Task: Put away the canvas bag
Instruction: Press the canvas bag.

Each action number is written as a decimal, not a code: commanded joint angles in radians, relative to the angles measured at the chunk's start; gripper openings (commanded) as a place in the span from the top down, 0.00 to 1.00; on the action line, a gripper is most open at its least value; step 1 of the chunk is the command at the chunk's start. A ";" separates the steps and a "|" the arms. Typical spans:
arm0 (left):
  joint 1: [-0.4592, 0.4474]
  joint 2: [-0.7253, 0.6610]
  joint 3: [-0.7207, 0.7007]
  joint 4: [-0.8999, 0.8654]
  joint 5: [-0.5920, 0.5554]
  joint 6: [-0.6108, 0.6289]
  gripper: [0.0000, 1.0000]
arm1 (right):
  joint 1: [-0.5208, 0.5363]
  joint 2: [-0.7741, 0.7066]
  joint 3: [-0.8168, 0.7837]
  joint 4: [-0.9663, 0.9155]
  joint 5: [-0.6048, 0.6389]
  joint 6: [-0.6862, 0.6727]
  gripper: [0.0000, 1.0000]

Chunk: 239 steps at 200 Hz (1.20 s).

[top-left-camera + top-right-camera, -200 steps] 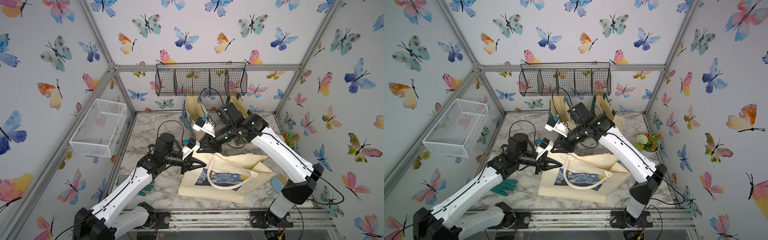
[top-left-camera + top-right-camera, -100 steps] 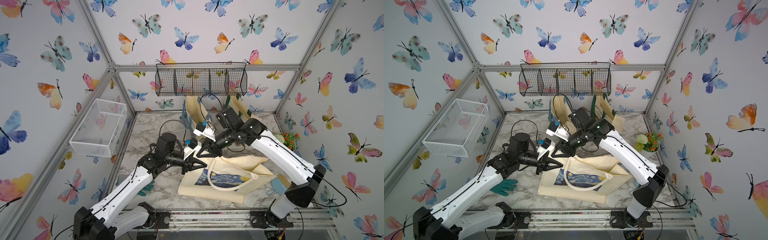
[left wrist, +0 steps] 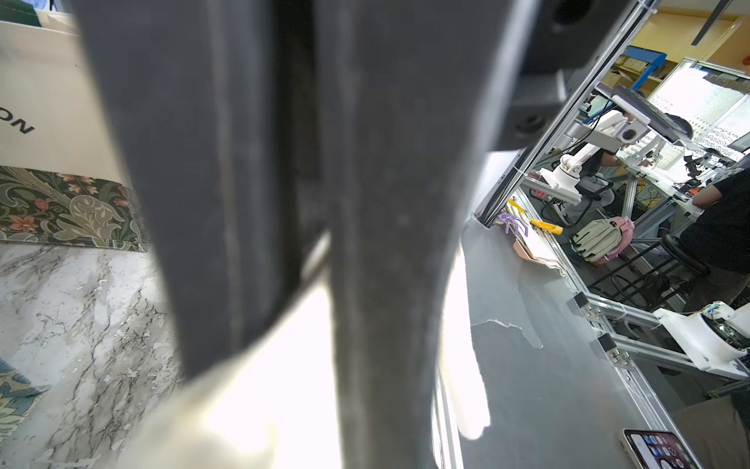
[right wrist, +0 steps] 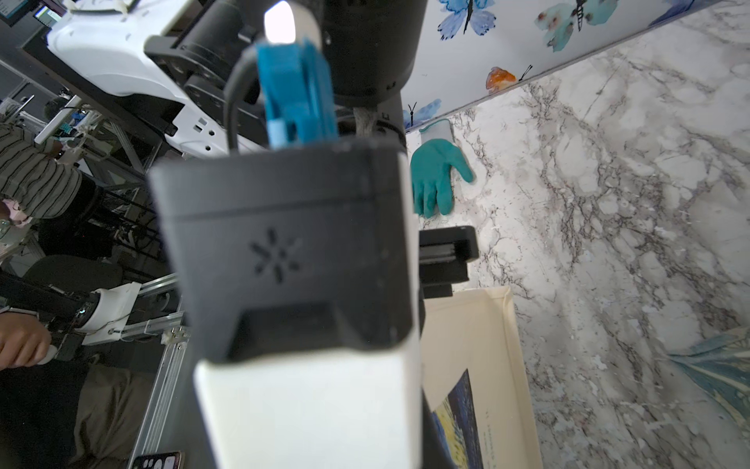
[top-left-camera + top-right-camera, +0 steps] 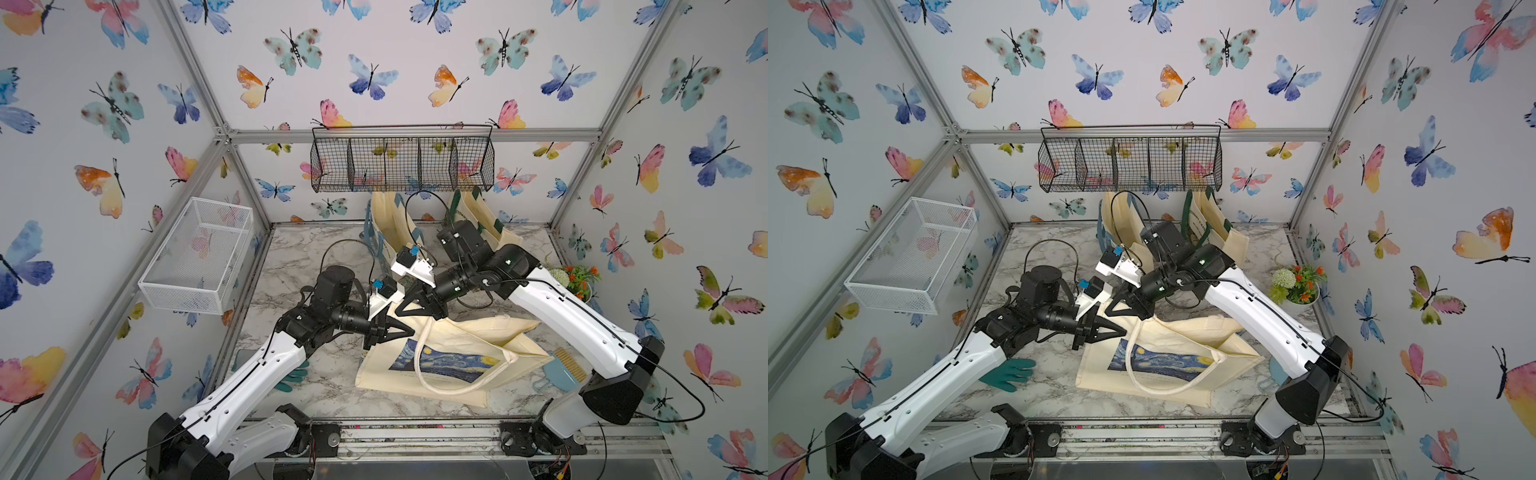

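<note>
**Layout.** The counter (image 5: 291,266) carries the bag (image 5: 453,361) at front centre, printed panel up, mouth toward the back. The left end of its rim is off the marble and peaks between the 2 arms. The rest of the body stands partly open. 2 hung bags (image 5: 390,220) occupy the space under the wire basket (image 5: 402,164) on the back wall, well apart from the bag.

**Change.** Half a second ago the right end effector (image 5: 432,316) stood over the rim with its jaws spread. It now sits on the raised rim, at the root of the handle (image 5: 449,390), with its jaws closed. In both top views the cloth rises to a point at its tips, so it most likely grips the rim. The right wrist view is blocked by the other arm's housing and does not confirm this. The left end effector (image 5: 409,330) is at the same corner as before, just beside the right one, and is closed. In the left wrist view pale cloth passes between its fingers (image 3: 385,243), so it grips the bag too.

**Meaning.** The bag is now held at 2 adjacent points on 1 side of the mouth. The grasp step appears complete. The lift and the transfer toward the back wall are not yet done. The handle lies slack across the print.

**Risk.** A thin pinch of cloth may slip under the bag's weight.
</note>
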 commanded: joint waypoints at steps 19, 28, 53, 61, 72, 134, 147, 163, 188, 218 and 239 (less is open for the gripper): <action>0.012 -0.033 0.012 0.189 0.060 -0.109 0.62 | 0.011 -0.008 0.096 -0.100 0.086 0.025 0.98; 0.011 -0.027 0.007 0.210 0.070 -0.146 0.59 | 0.011 -0.001 0.144 -0.106 0.092 0.036 0.98; 0.013 0.017 0.029 0.200 0.089 -0.215 0.56 | 0.010 0.034 0.278 -0.138 0.121 0.069 0.98; 0.012 0.037 0.033 0.190 0.087 -0.232 0.57 | 0.010 0.040 0.308 -0.142 0.128 0.080 0.98; 0.014 0.063 0.036 0.180 0.094 -0.245 0.59 | 0.010 0.040 0.331 -0.136 0.141 0.095 0.98; 0.012 0.113 0.011 0.203 0.057 -0.304 0.78 | 0.008 0.001 0.400 -0.129 0.297 0.129 0.98; 0.011 0.102 0.003 0.203 0.054 -0.288 0.84 | 0.007 -0.007 0.400 -0.136 0.320 0.127 0.98; 0.013 0.088 -0.002 0.181 0.021 -0.265 0.95 | 0.003 -0.011 0.398 -0.144 0.336 0.127 0.98; 0.012 0.064 -0.006 0.139 -0.033 -0.237 1.00 | -0.006 -0.017 0.394 -0.151 0.359 0.132 0.98; 0.012 0.027 -0.036 0.154 -0.018 -0.245 0.58 | -0.019 -0.015 0.399 -0.152 0.381 0.140 0.98; 0.011 -0.001 -0.063 0.169 0.002 -0.243 0.49 | -0.026 -0.020 0.404 -0.137 0.404 0.149 0.98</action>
